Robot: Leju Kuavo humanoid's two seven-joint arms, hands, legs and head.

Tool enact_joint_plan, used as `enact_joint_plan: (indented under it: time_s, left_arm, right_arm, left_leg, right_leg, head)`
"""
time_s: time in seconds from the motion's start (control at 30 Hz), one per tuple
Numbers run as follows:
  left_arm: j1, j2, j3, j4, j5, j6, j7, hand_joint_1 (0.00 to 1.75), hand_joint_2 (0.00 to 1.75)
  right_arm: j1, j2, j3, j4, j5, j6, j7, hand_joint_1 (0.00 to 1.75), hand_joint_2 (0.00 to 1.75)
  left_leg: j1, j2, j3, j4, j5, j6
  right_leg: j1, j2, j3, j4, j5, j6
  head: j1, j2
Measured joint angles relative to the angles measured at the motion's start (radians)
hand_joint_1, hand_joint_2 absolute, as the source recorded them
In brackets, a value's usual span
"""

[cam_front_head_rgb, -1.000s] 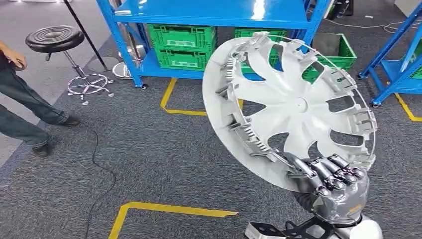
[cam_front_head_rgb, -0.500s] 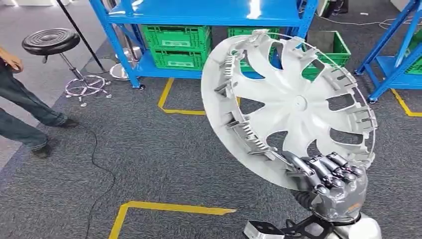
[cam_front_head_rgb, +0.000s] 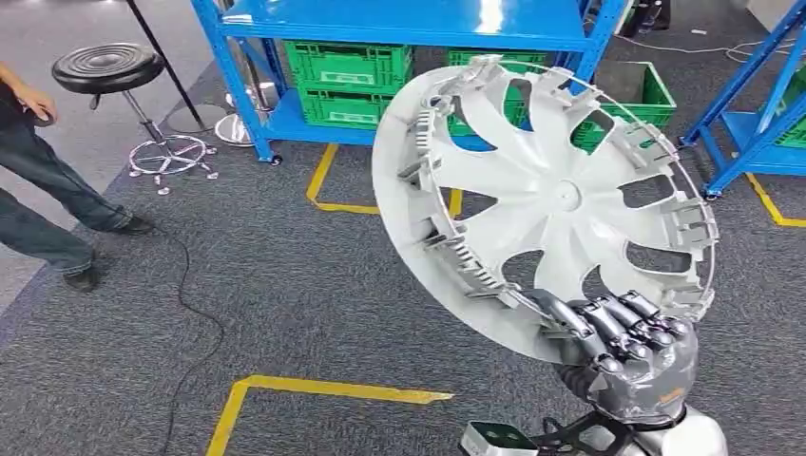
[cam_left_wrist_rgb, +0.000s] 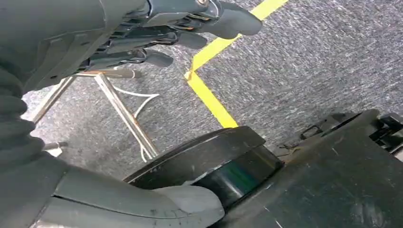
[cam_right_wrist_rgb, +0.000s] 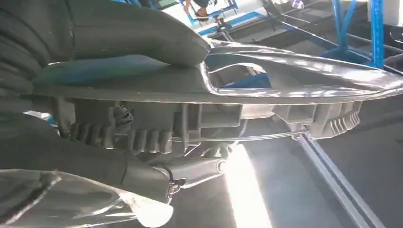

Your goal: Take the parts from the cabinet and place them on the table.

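**Wheel cover held up in my right robot hand**

The blue shelving rack (cam_front_head_rgb: 399, 24) stands across the grey carpet ahead of me, and I place everything by it. Green crates (cam_front_head_rgb: 347, 81) sit on its lowest shelf, and another green crate (cam_front_head_rgb: 656, 90) rests on the floor beside its right post. Left of the rack a person (cam_front_head_rgb: 43, 204) in dark trousers stands near a black round stool (cam_front_head_rgb: 106, 68). Yellow floor tape (cam_front_head_rgb: 333, 185) runs out from the foot of the rack.

Between me and the rack is the silver wheel cover (cam_front_head_rgb: 546, 195), tilted on edge with its ribbed inner side turned to me, overlapping the rack's lower shelf. My right robot hand (cam_front_head_rgb: 627, 356) grips its lower rim, fingers (cam_front_head_rgb: 618, 323) curled over the edge; in the right wrist view the thumb (cam_right_wrist_rgb: 138, 35) presses on the cover's face.

My left robot hand (cam_left_wrist_rgb: 157, 33) hangs over the carpet holding nothing, fingers loosely extended.
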Motion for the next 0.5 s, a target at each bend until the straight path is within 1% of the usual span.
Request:
enact_joint_plan:
  time_s: [0.03,0.07,0.1,0.37,0.5]
  left_arm:
    - [0.000,0.000,0.000,0.000,0.000,0.000,0.000,0.00,1.75]
    - [0.000,0.002,0.000,0.000,0.000,0.001,0.000,0.00,1.75]
    - [0.000,0.002,0.000,0.000,0.000,0.001,0.000,0.00,1.75]
    - [0.000,0.002,0.001,0.000,0.000,0.002,0.001,0.00,1.75]
    - [0.000,0.002,0.001,0.000,0.000,0.002,0.001,0.00,1.75]
  right_arm:
    - [-0.002,0.001,0.000,-0.001,0.000,0.000,0.000,1.75,1.75]
    - [0.000,0.003,0.000,-0.001,0.002,0.000,0.000,1.75,1.75]
    - [0.000,0.003,-0.001,-0.001,0.003,0.000,0.000,1.75,1.75]
    - [-0.003,0.010,-0.002,-0.001,0.011,0.000,0.000,1.75,1.75]
    - [-0.005,0.010,-0.003,-0.001,0.018,0.000,0.000,1.75,1.75]
  left_leg:
    - [0.001,0.000,-0.006,-0.001,0.004,-0.005]
    - [-0.002,0.001,-0.008,0.004,0.002,0.002]
    - [-0.001,0.001,-0.008,0.002,0.003,0.005]
    - [-0.001,0.000,-0.008,-0.002,0.007,0.003]
    - [-0.003,0.000,-0.010,0.002,0.007,0.003]
  right_leg:
    - [-0.001,0.001,-0.004,-0.001,-0.002,-0.003]
    - [-0.002,0.003,-0.006,-0.004,0.002,0.001]
    - [-0.001,0.003,-0.007,-0.004,0.001,0.000]
    - [-0.001,0.002,-0.009,-0.002,0.001,-0.002]
    - [-0.002,0.001,-0.008,-0.002,0.003,0.000]
  head:
    - [-0.002,0.000]
    - [-0.002,0.000]
    - [-0.002,0.000]
    - [-0.002,0.000]
    - [-0.002,0.000]
